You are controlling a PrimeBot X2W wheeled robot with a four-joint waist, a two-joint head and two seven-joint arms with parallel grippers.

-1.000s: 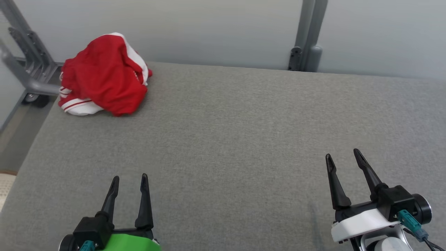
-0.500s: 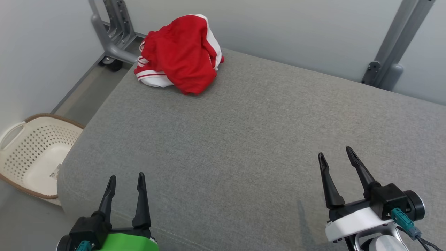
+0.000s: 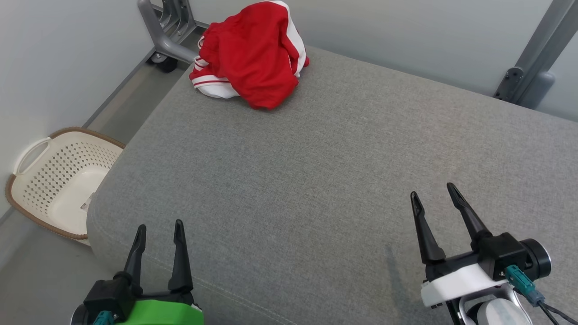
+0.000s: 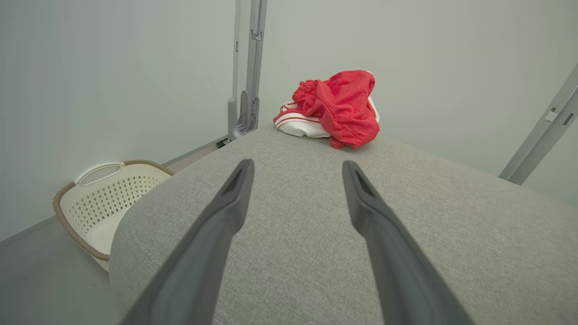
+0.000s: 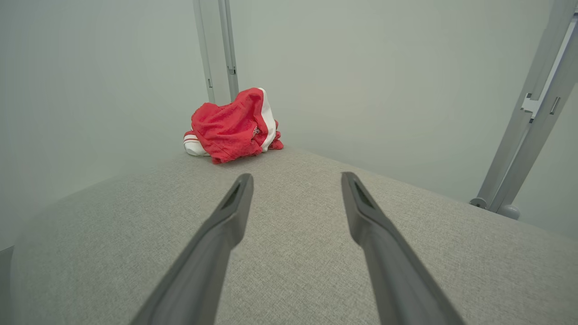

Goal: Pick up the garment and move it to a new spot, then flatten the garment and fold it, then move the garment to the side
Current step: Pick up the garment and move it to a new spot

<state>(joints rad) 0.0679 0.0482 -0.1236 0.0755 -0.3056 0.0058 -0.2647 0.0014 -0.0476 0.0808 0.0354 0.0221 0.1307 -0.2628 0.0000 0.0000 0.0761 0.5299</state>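
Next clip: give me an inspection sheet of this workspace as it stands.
Surface: grey fabric pad, flat, no marks seen.
Job's things: red-and-white garment, crumpled in a heap at the pad's far left corner, not held.
Clutter: nothing seen.
Pincers: left pincer open and empty, over the near left edge; right pincer open and empty, over the near right part.
Cables: teal connector with dark lead at the right wrist.
Surroundings: white perforated basket on the floor left of the pad; grey metal frame behind; pale walls.
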